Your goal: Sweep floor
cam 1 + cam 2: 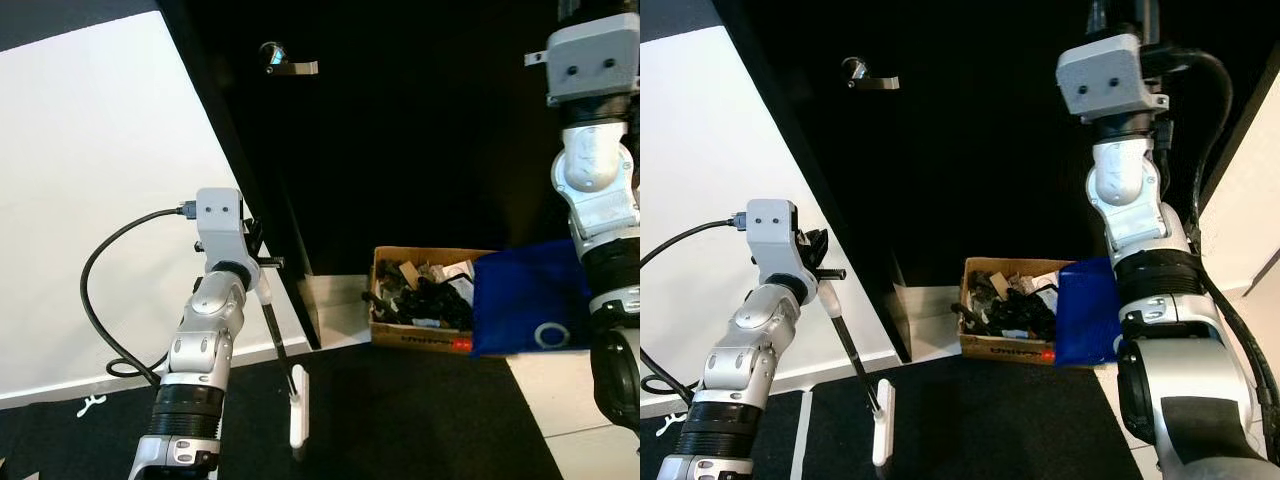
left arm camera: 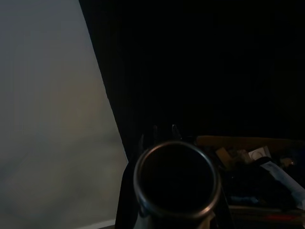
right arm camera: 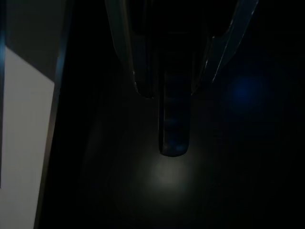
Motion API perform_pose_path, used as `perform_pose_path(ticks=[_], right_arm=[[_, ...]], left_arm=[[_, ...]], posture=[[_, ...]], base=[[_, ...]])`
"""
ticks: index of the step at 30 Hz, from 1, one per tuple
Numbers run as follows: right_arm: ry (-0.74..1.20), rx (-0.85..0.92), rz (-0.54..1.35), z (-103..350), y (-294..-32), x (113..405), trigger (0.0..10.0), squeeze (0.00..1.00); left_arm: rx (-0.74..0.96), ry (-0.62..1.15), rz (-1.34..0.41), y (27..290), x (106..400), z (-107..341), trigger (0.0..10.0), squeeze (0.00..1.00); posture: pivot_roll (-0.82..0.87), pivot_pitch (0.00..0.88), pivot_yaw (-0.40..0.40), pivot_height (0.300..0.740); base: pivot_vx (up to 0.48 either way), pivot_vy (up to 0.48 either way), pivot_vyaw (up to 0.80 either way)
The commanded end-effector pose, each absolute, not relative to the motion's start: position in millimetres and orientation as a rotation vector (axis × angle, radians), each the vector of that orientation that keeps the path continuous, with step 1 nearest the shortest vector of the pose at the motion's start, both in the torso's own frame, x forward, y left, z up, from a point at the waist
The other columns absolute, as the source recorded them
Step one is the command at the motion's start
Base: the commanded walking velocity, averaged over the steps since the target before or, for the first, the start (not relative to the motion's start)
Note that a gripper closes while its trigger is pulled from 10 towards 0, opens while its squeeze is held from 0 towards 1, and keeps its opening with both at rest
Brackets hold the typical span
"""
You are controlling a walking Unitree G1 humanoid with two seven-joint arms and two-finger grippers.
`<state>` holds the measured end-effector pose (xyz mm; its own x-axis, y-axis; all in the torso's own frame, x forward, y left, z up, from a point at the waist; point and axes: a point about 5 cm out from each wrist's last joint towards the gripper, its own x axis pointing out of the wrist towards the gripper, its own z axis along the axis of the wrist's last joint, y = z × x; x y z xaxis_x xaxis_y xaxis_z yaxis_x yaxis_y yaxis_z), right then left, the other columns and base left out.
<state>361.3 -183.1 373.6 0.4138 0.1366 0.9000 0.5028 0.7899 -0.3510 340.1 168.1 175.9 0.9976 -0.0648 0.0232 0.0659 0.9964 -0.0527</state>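
Your left gripper pinches sweeper handle, white sweeper head at 6 o'clock. Right gripper clamps dark rod. Cardboard box at 3 o'clock.

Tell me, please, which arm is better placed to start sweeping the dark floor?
Left, probably: its end effector holds the sweeper handle, whose white head rests on the floor. The right arm is raised.

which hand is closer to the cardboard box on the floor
Left. The left hand is low, to the left of the cardboard box; the right arm reaches up high above it.
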Motion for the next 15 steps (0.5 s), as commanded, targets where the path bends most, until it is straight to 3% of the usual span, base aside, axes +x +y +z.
perform_pose_path(ticks=[1, 15], right_arm=[[-1.229, -0.703, -0.209, 386, -171, 357, 10.0, 0.00], [-1.412, -0.915, -0.064, 397, -118, 355, 10.0, 0.00]], left_arm=[[-0.021, -0.036, -0.040, 176, 337, 180, 10.0, 0.00], [-0.034, -0.031, -0.031, 175, 331, 177, 10.0, 0.00]], posture=[[0.00, 0.131, 0.138, 0.740], [0.01, 0.139, 0.117, 0.740]], base=[[0.000, 0.000, 0.00], [0.000, 0.000, 0.00]])
